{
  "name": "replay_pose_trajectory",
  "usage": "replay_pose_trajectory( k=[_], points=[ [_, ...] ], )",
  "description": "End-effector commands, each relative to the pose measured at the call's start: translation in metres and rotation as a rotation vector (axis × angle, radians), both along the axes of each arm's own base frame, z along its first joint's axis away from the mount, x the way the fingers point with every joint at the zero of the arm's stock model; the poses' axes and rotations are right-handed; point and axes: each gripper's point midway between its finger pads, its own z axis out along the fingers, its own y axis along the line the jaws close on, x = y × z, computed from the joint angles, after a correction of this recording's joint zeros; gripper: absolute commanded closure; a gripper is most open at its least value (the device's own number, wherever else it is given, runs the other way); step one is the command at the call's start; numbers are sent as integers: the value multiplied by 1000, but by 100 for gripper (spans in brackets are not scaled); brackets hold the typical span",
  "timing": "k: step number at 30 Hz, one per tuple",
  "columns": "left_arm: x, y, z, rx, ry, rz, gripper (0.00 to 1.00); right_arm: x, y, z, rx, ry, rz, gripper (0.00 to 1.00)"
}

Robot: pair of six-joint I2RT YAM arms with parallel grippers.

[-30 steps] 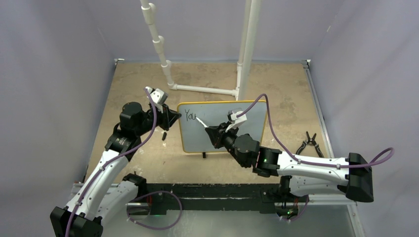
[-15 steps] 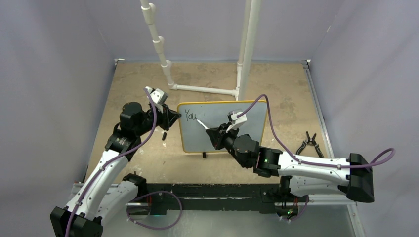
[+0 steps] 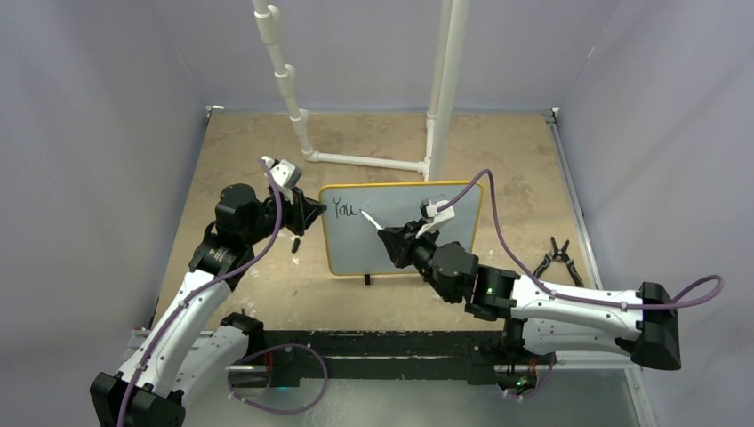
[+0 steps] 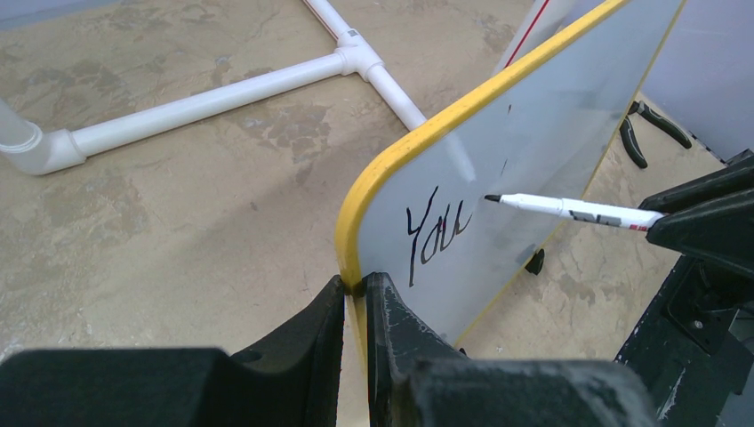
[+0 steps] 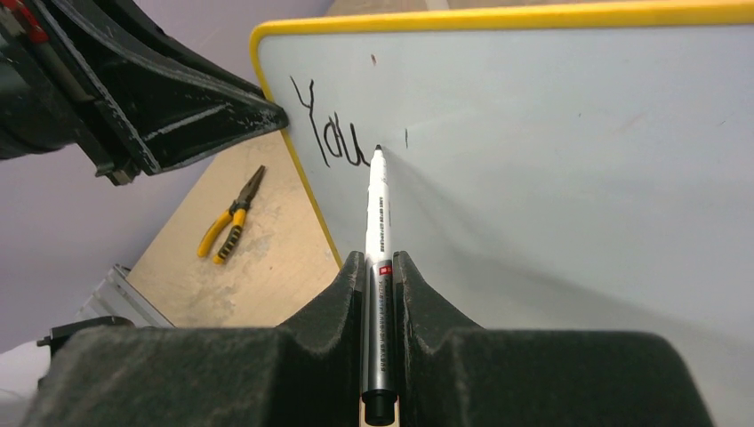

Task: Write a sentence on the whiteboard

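Left tool (image 4: 356, 286) clamps the whiteboard (image 4: 542, 133); right tool (image 5: 378, 263), gripping the marker (image 5: 377, 205), needs light, even pressure extending the sentence (image 5: 331, 135) past "You".

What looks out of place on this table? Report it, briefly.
Nothing is spilled or damaged. One stray item stands out: a pair of dark-handled pliers lying with its handles apart on the tan tabletop, to the right of the yellow-framed whiteboard. It has no evident part in the writing.

Marker (image 5: 377, 205) tip at the whiteboard (image 5: 578, 160)
The right hand (image 5: 377, 267) pinches the marker; its black tip sits just right of the sentence (image 5: 329, 129), "You".
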Motion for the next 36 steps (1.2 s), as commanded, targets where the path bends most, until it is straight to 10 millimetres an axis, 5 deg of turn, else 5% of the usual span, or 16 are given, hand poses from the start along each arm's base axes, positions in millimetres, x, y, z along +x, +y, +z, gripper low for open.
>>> replay_pose_trajectory(
  k=[1, 14, 36],
  points=[
    [-3, -4, 3, -8, -20, -35, 100, 5, -7, 25, 57, -68, -22, 100],
    [-2, -4, 2, -7, -17, -33, 100, 13, -2, 50, 71, -140, -45, 100],
    [-3, -4, 4, -9, -22, -37, 100, 11, -13, 16, 35, -39, -82, 100]
  ],
)
